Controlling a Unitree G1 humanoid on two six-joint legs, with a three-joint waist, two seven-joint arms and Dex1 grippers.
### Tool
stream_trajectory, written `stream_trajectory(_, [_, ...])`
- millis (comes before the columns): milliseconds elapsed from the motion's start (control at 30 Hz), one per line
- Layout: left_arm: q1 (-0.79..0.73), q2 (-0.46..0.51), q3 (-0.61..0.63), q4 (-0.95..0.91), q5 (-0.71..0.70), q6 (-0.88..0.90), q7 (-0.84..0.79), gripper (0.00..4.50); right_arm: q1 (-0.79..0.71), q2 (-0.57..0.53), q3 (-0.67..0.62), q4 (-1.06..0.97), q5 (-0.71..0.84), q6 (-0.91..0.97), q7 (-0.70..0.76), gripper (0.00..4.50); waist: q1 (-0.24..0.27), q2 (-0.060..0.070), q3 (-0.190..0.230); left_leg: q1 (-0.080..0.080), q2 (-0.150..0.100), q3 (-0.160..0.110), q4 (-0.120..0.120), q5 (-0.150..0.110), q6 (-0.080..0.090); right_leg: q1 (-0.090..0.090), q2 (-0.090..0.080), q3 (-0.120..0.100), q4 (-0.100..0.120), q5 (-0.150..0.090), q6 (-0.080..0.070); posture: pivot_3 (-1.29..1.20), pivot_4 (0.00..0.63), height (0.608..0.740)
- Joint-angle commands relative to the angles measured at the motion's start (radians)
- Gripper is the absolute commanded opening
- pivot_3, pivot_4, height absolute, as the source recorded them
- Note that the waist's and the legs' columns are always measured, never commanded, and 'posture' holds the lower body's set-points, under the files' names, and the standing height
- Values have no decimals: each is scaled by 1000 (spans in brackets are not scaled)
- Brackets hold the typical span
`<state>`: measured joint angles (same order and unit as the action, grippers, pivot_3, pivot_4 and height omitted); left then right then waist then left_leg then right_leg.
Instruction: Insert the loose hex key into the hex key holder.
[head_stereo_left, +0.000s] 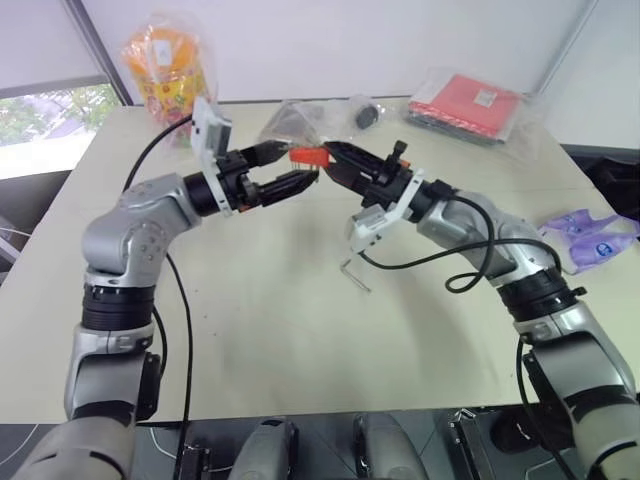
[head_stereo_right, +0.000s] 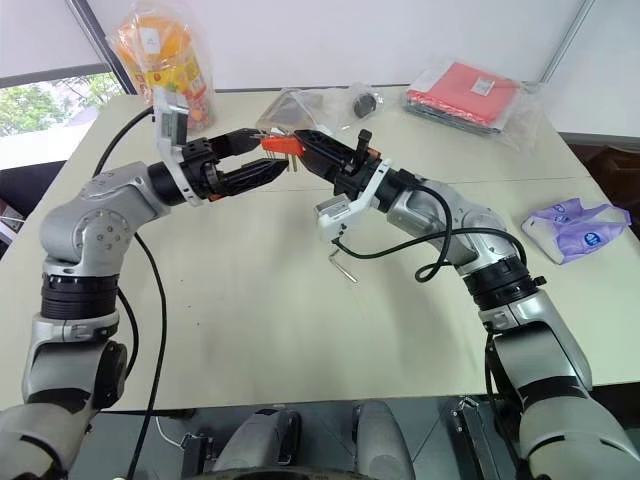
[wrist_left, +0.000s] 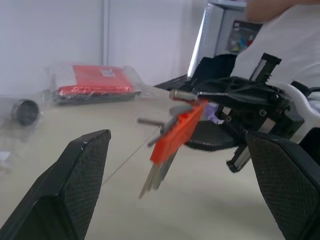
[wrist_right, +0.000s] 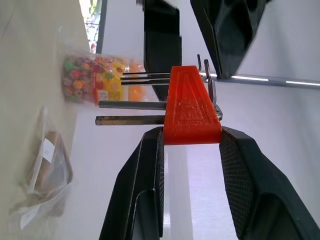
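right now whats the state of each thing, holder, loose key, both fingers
holder: held up off the table, clamped in right fingers, keys sticking out
loose key: lying flat on the table, untouched
right fingers: shut on holder
left fingers: open, holding nothing, facing the holder

Pale cream surface (head_stereo_left: 250, 340), matte, mostly bare in front. Loose hex key (head_stereo_left: 353, 274) lies flat near the middle. At the far edge: orange snack bag (head_stereo_left: 165, 70) standing at the far-left corner, clear plastic bag (head_stereo_left: 290, 122) with a small dark round object (head_stereo_left: 366, 115) beside it, flat red packet in clear plastic (head_stereo_left: 470, 102) far right. Purple-white pouch (head_stereo_left: 590, 240) at the right edge.
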<state>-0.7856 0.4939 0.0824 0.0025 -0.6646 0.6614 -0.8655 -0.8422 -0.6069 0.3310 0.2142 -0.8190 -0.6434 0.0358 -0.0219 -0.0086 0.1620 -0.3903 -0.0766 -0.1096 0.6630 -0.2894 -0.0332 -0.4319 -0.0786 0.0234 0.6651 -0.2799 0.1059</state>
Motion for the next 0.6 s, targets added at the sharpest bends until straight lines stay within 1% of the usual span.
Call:
stream_trajectory(33, [-24, -3, 9, -18, 2, -21, -3, 4500, -5, 7, -21, -48, 25, 3, 6, 1009, -1, 0, 0, 0, 0, 0, 0, 0, 0, 0, 0, 0, 0, 0, 0, 0, 150, 740])
stream_trajectory(600, [-23, -13, 2, 1, 29, -41, -24, 4500, -1, 17, -26, -64, 52, -2, 50, 1009, 0, 0, 0, 0, 0, 0, 0, 0, 0, 0, 0, 0, 0, 0, 0, 0, 150, 740])
